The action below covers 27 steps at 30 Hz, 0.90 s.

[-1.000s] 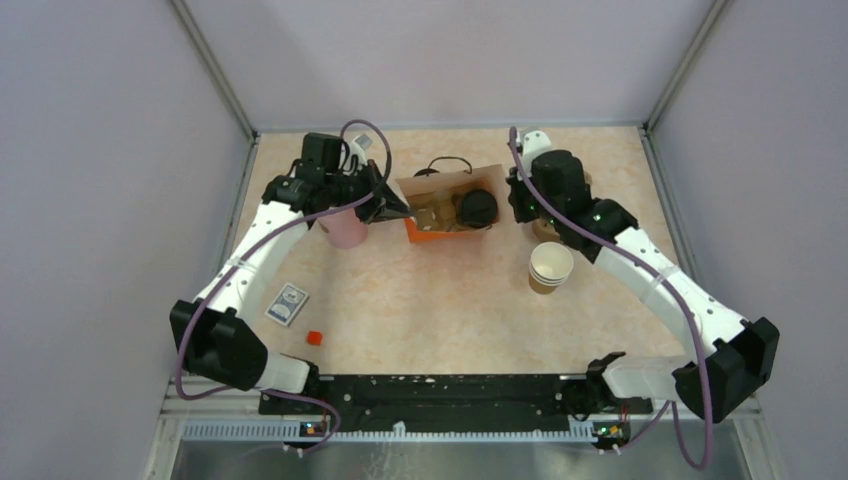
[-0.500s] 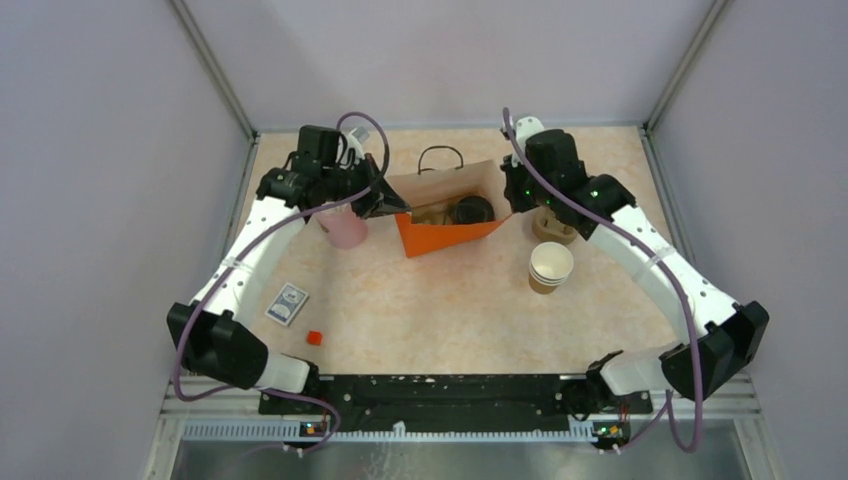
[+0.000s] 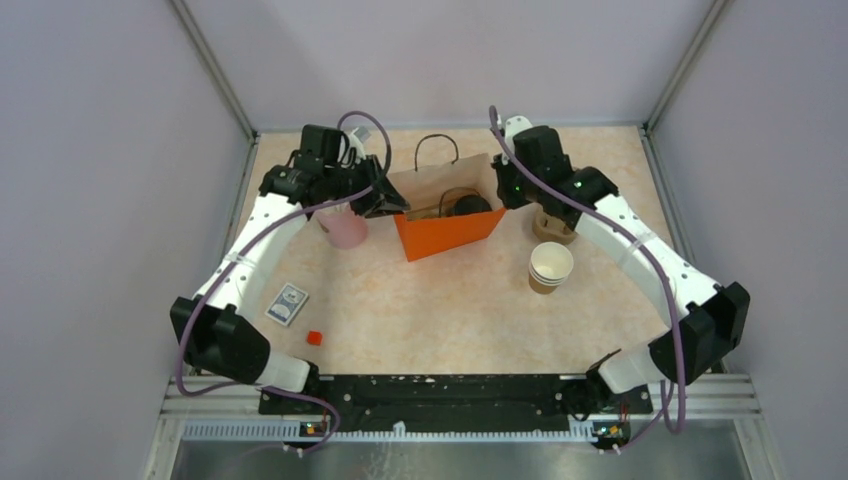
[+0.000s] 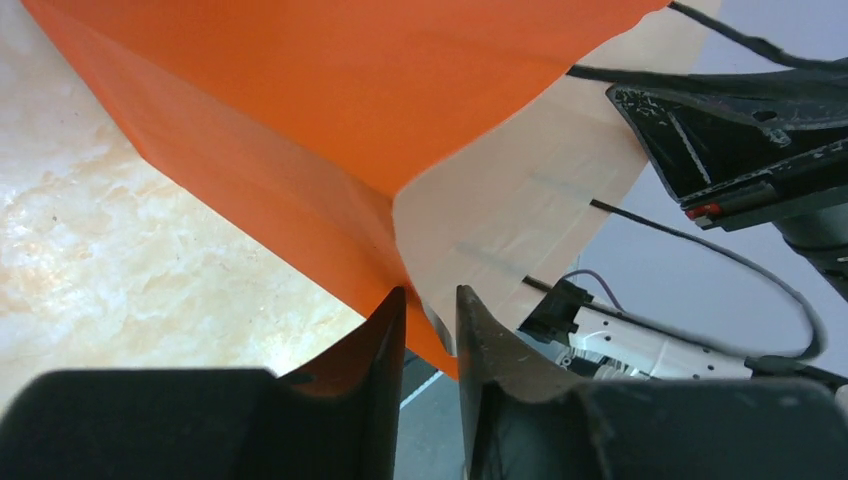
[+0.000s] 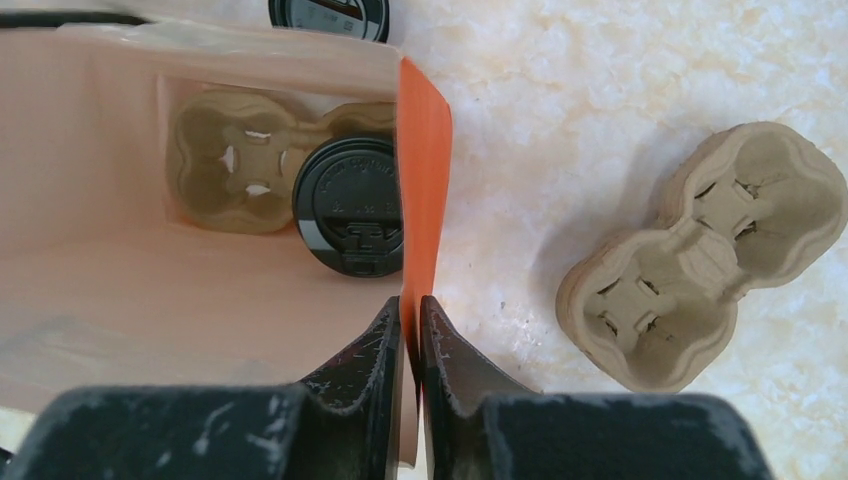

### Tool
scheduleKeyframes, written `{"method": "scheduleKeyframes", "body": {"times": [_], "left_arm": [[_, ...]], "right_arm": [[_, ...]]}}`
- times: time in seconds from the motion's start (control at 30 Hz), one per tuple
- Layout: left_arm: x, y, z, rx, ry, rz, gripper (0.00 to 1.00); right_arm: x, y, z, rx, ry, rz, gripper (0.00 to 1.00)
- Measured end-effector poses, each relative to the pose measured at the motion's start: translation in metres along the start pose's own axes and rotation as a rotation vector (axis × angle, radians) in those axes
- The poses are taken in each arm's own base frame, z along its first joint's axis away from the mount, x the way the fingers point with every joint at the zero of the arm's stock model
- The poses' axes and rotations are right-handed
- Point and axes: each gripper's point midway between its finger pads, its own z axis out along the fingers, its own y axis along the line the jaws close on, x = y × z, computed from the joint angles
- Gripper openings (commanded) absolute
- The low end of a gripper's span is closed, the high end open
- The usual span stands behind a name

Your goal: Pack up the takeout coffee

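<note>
inside the orange bag (image 5: 425,170) sits takeout coffee (image 5: 350,205), hidden from left wrist

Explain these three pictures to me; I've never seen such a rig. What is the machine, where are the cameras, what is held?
Two white robot arms stand at the near edge of a table. The wide picture looks down from above and behind them; the other two come from a camera on each wrist. The left fingers and right fingers each pinch one end of the orange bag. Inside are the lidded coffee and a pulp carrier. Outside: a spare carrier, stacked cups, a pink cup, a loose lid.
</note>
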Motion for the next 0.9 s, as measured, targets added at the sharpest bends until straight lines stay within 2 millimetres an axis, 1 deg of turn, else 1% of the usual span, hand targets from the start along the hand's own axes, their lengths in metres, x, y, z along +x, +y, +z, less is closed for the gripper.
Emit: {"method": "scheduleKeyframes", "body": {"times": [0.1, 0.23, 0.33, 0.4, 0.43, 0.47, 0.5, 0.53, 0.6, 0.7, 0.77, 0.9], "left_arm": [[-0.004, 0.002, 0.000, -0.015, -0.008, 0.015, 0.39], [-0.012, -0.002, 0.000, -0.020, -0.025, 0.044, 0.50], [-0.021, -0.008, -0.004, -0.024, -0.055, 0.075, 0.57], [-0.028, -0.012, -0.008, -0.029, -0.081, 0.098, 0.63], [-0.032, -0.015, -0.011, -0.033, -0.098, 0.110, 0.71], [-0.036, -0.017, -0.013, -0.039, -0.114, 0.123, 0.83], [-0.041, -0.020, -0.017, -0.045, -0.136, 0.137, 0.94], [-0.046, -0.022, -0.020, -0.050, -0.156, 0.154, 0.98], [-0.055, -0.024, -0.025, -0.070, -0.200, 0.178, 0.99], [-0.067, -0.023, -0.033, -0.111, -0.261, 0.208, 0.99], [-0.075, -0.019, -0.038, -0.155, -0.302, 0.228, 0.99], [-0.085, -0.003, -0.055, -0.278, -0.376, 0.254, 0.99]], "right_arm": [[0.002, 0.000, 0.008, 0.007, 0.009, -0.003, 0.13], [0.005, -0.001, 0.016, 0.015, 0.024, -0.007, 0.16], [0.002, -0.001, 0.019, 0.019, 0.023, -0.008, 0.23], [-0.006, -0.001, 0.019, 0.022, 0.008, -0.009, 0.29], [-0.012, -0.001, 0.019, 0.024, -0.003, -0.009, 0.32], [-0.018, -0.002, 0.018, 0.026, -0.017, -0.008, 0.34], [-0.026, -0.002, 0.015, 0.029, -0.035, -0.003, 0.36], [-0.032, -0.002, 0.013, 0.032, -0.050, 0.003, 0.36], [-0.044, -0.003, 0.007, 0.034, -0.081, 0.013, 0.37], [-0.055, -0.003, 0.001, 0.031, -0.110, 0.024, 0.38], [-0.061, -0.003, -0.003, 0.033, -0.123, 0.026, 0.38], [-0.072, -0.005, -0.015, 0.041, -0.145, 0.031, 0.41]]}}
